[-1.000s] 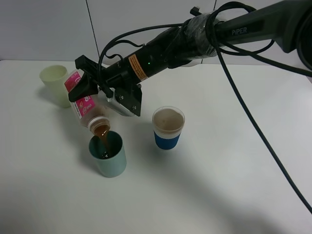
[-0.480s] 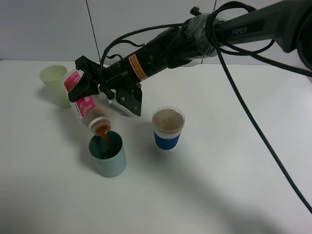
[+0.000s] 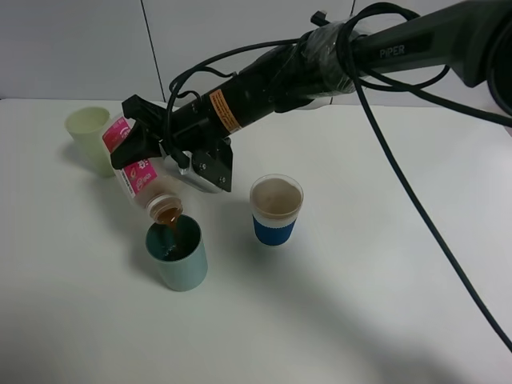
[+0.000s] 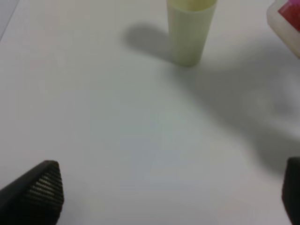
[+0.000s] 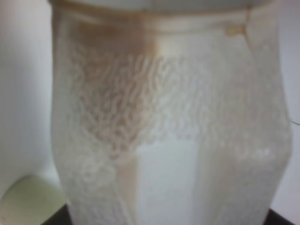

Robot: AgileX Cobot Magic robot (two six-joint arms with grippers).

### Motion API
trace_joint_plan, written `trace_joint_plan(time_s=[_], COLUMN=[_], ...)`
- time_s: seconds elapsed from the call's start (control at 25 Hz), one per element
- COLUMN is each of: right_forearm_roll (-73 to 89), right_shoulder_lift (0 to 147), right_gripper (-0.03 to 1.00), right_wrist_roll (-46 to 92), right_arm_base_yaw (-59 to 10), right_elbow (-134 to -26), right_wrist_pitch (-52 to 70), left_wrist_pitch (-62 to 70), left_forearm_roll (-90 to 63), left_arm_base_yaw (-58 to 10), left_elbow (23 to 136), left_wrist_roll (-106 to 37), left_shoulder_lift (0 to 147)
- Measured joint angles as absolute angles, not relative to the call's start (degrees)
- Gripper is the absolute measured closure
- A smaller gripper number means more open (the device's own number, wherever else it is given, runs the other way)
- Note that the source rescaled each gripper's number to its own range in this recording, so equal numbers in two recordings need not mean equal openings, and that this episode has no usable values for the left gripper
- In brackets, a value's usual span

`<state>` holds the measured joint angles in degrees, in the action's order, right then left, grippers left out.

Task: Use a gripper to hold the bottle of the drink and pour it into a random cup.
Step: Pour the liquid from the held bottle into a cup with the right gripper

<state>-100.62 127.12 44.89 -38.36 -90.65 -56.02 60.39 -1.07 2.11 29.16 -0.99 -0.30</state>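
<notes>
In the exterior high view the right arm reaches across to the left, and my right gripper (image 3: 133, 130) is shut on the bottle of the drink (image 3: 144, 178). The bottle is tilted with its mouth down over the teal-green cup (image 3: 179, 262). A thin brown stream falls from the mouth into the cup. Up close in the right wrist view, the bottle's clear ribbed body (image 5: 164, 122) fills the picture, with brown film on its inside. My left gripper (image 4: 168, 194) is open over bare table, its fingertips (image 4: 40, 192) far apart. It does not show in the exterior high view.
A pale yellow-green tumbler (image 3: 90, 138) stands at the far left behind the bottle, also in the left wrist view as the tumbler (image 4: 190, 30). A white cup with a blue band (image 3: 276, 211) holding brown drink stands right of the teal cup. Black cables (image 3: 416, 200) trail from the arm.
The right gripper and bottle have stayed in place. The brown stream still runs into the teal cup.
</notes>
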Motion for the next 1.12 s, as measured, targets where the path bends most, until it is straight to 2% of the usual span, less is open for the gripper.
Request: trace_joint_plan(time_s=[1.12], right_forearm_roll=[-100.4], right_shoulder_lift=[125.9], right_gripper=[0.97], right_wrist_roll=[56.0], right_arm_base_yaw=[-39.3], right_elbow=[-90.7], right_wrist_pitch=[-56.1], left_wrist_pitch=[60.4], left_forearm_roll=[-1.1], left_arm_base_yaw=[2.1], left_elbow=[29.2], left_wrist_roll=[-1.0], left_shoulder_lift=[-0.3])
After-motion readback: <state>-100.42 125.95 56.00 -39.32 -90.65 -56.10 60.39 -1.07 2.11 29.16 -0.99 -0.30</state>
